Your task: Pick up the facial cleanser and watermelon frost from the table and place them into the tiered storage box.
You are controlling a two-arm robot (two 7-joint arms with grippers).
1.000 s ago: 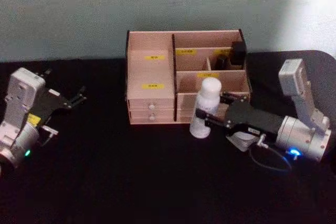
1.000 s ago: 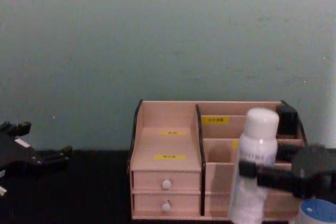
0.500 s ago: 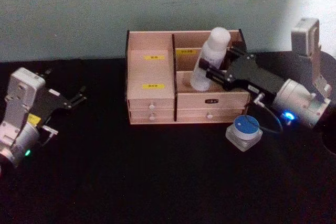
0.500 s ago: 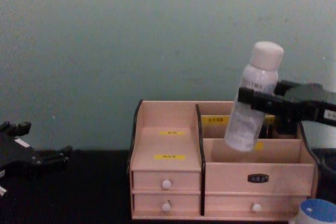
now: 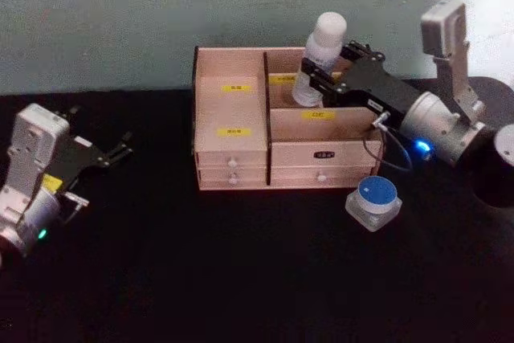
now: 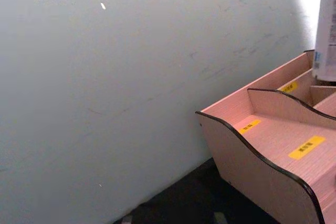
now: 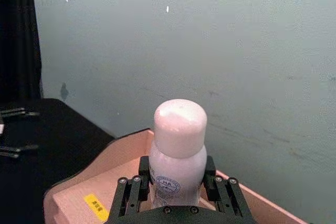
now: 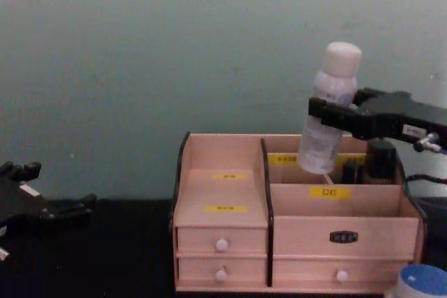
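Black table, cleanser in right end effector

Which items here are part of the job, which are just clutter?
Job: white bottle, held by the right gripper at the tiered storage box; blue-lidded jar on the table, probably the watermelon frost.
Bystanders: dark items in the box's back compartment; left gripper, parked.

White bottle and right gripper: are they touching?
Touching. The right wrist view shows the right gripper clamped against both sides of the white bottle.
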